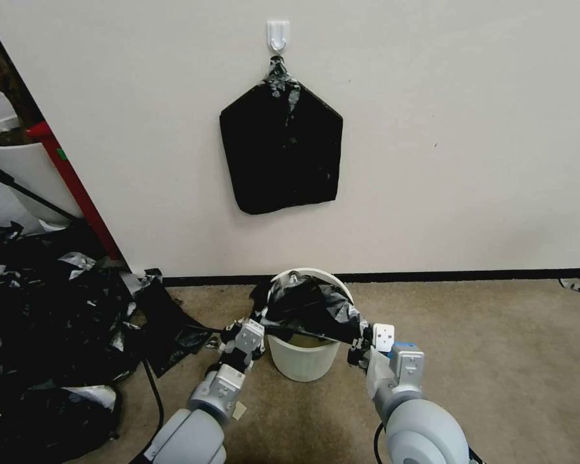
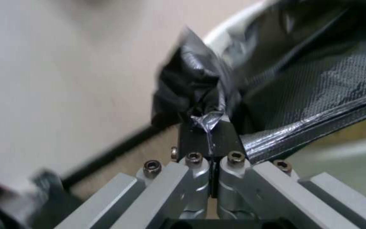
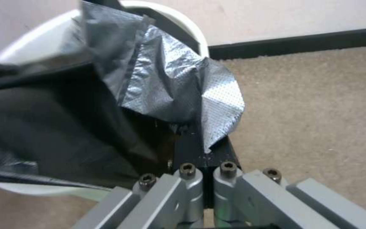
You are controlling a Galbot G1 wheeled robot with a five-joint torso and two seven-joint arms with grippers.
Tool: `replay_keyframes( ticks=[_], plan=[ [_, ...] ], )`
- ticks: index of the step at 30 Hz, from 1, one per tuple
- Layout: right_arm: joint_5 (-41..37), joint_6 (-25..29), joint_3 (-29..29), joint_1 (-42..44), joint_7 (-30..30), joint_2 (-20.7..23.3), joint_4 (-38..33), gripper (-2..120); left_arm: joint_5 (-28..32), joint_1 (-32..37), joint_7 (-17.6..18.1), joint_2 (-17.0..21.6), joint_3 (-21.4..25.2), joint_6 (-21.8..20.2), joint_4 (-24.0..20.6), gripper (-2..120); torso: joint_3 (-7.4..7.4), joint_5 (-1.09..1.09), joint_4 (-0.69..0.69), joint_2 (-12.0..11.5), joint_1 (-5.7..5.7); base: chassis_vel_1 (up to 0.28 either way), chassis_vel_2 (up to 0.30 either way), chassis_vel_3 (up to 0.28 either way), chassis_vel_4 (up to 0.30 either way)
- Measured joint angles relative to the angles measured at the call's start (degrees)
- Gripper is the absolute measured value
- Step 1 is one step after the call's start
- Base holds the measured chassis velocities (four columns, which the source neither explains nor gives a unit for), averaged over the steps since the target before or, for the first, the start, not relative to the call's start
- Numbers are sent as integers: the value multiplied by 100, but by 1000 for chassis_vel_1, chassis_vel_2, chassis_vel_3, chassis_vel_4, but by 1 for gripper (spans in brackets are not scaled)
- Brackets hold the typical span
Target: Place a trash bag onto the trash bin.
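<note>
Bag (image 1: 309, 306) sat stretched over bin (image 1: 303, 361), lower centre of head frame. Left gripper (image 1: 254, 335) and right gripper (image 1: 362, 343) each clamped bag edge at bin's sides. Risks: thin film tearing under tension, near edge missing rim, light bin tipping.

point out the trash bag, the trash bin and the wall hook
trash bag (image 1: 306, 303), head view, crumpled middle over the bin mouth
trash bin (image 1: 301, 362), head view, front wall
wall hook (image 1: 278, 33), head view, white plate
</note>
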State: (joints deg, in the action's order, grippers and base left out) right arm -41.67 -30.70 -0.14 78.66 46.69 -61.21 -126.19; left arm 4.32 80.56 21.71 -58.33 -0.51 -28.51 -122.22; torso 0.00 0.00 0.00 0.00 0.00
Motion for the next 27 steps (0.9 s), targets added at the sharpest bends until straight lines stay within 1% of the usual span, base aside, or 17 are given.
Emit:
replay_keyframes(
  ticks=[1,2,4,8,11,14,15,17,19,22,27],
  plan=[
    [86,-26,-16,4,-1,22,39,0,244,-17,114,-3,-42,-115,0,0,0,0,0,0,1,0,0,0,0],
    [86,-26,-16,4,-1,22,39,0,244,-17,114,-3,-42,-115,0,0,0,0,0,0,1,0,0,0,0],
    [277,-66,-56,52,-21,77,106,0,595,-12,295,-32,-100,-215,-7,0,0,0,0,0,0,0,0,0,0],
    [505,-77,-109,122,-103,131,184,0,694,45,360,-62,-159,-213,30,0,0,1,0,0,0,0,0,0,0],
    [617,-77,-154,130,-165,141,268,0,693,72,361,-112,-215,-191,141,0,0,1,0,0,0,0,0,0,0],
    [866,-63,-203,115,-283,139,451,0,651,44,355,-235,-265,-89,402,0,0,1,0,0,0,0,0,0,0],
    [866,-63,-203,115,-283,139,451,0,651,44,355,-235,-265,-89,402,0,0,1,0,0,0,0,0,0,0],
    [1065,-42,-235,94,-395,140,671,0,601,-28,329,-334,-276,11,597,0,0,0,0,0,0,0,0,0,0],
    [1141,-27,-245,77,-443,140,782,0,587,-59,316,-366,-278,44,660,0,0,1,0,0,0,0,0,0,0],
    [1424,43,-248,-9,-637,112,1162,0,567,-193,202,-514,-278,109,857,0,0,1,0,0,0,0,0,0,0],
    [1579,86,-209,-118,-776,39,1441,0,563,-344,108,-667,-267,127,1045,0,0,1,0,0,0,0,0,0,0]
  ],
)
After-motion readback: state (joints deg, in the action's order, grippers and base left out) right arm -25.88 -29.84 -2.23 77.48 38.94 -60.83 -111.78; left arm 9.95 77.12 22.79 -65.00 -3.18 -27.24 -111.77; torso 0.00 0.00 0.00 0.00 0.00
